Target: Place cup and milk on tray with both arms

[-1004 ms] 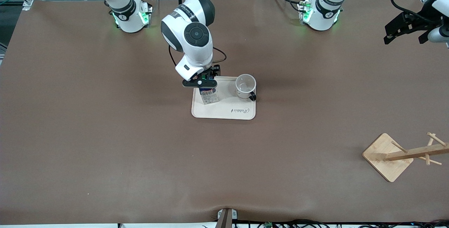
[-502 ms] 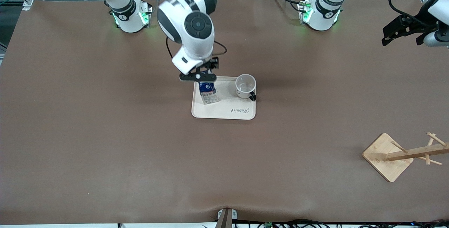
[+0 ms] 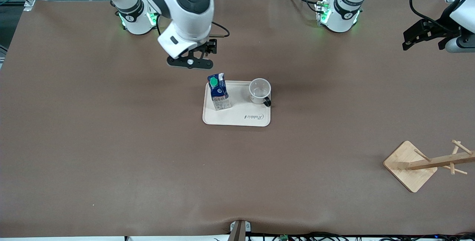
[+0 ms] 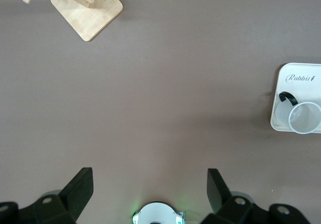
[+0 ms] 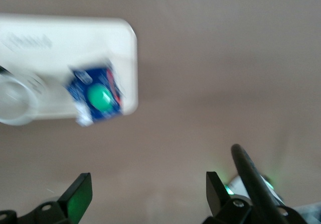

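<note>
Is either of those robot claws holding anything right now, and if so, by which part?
No, nothing is held. The right gripper is open in the air over bare table, clear of the milk on the tray. The left gripper waits open at the table's end.

Bright even light, right wrist view blurred

Cream tray [image 3: 237, 120], rounded corners, "Rabbit" script, flat on table. Milk carton [image 3: 219, 92] upright on tray, right arm's end; blue top, green cap. White cup [image 3: 259, 91] upright beside it, apparently empty; black handle toward front camera.
</note>
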### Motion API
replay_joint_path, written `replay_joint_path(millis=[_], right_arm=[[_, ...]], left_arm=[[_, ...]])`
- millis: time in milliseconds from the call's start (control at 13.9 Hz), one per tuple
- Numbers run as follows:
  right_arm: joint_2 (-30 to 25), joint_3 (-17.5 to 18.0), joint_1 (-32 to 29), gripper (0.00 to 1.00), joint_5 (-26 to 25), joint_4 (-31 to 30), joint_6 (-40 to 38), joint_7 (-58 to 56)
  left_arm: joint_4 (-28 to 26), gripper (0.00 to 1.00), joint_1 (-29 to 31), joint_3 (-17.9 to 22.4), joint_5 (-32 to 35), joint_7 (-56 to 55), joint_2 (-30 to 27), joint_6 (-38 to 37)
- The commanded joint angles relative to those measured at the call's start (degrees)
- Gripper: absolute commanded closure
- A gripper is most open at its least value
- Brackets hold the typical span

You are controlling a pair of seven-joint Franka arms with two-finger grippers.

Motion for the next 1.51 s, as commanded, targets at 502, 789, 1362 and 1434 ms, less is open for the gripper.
replay_joint_path(millis=[502,789,1362,1434], right_arm=[[-8.14,0.38,-16.09,0.00,-0.50,1.92,-6.64,-17.48],[-19.64,0.38,-28.49,0.00,0.11,-16.43,3.06,-38.15],[-30.66,0.38,-39.56,0.00,0.29,-34.15,15.66,-60.59],[-30.22,0.38,-40.80,0.00,0.46,-33.97,15.75,-61.48]], left_arm=[[0.04,0.00,0.94,-0.06,-0.95,6.22,-1.95,-1.14],[-0.14,0.00,0.94,0.02,-0.95,6.22,-1.95,-1.58],[0.21,0.00,0.94,-0.15,-0.78,7.54,-1.95,-1.67],[0.21,0.00,0.94,-0.15,-0.78,7.45,-1.95,-1.84]])
